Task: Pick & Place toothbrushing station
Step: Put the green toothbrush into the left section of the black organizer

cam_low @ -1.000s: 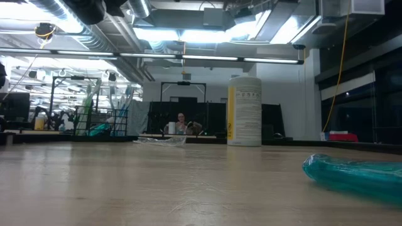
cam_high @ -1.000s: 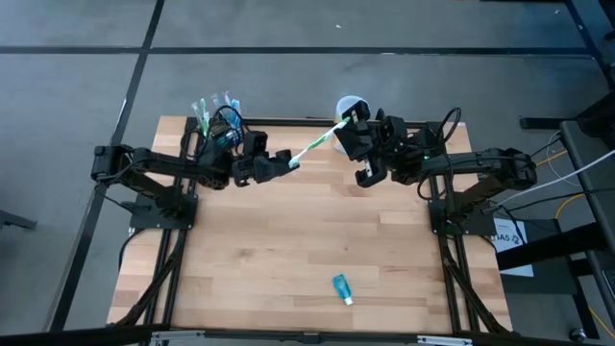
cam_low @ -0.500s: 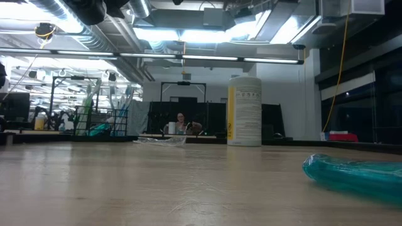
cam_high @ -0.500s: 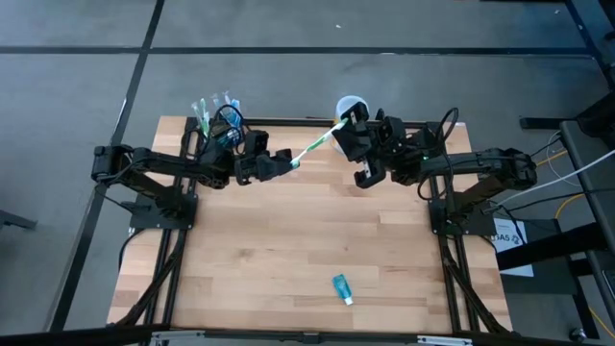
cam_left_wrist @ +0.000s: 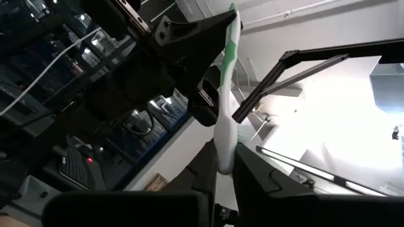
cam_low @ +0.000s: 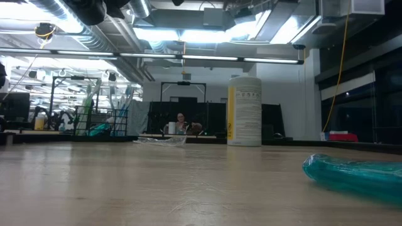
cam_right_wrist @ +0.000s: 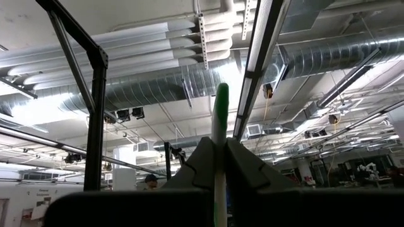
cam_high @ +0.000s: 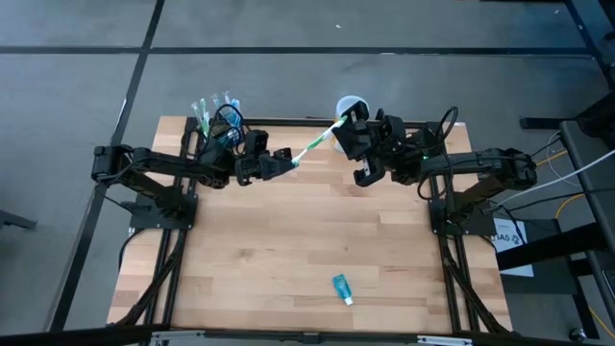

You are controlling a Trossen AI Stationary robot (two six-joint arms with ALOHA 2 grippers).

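Observation:
A green-and-white toothbrush hangs in the air above the table's far middle, spanning between my two grippers. My left gripper is shut on its left end and my right gripper on its right end. The toothbrushing station, with several brushes standing upright in it, sits at the table's far left edge, partly hidden behind my left arm. A white-and-yellow cup stands at the far edge just beyond my right gripper. My left gripper pinches the toothbrush's white end between its two fingers, which slant upward and lie along the brush. The brush is clear of the table and runs on toward my right gripper. My right gripper pinches the toothbrush near its other end between its two fingers. A short green tip sticks out past the fingers. The fingers slant upward from the table's right, and this end is the higher one.
A teal tube lies on the wood near the front edge, right of the middle, and shows close by in the low view. The cup stands upright at the far edge.
My left gripper has shut on the toothbrush's left end, taking hold of it without shifting place. My right gripper and the brush have kept still.

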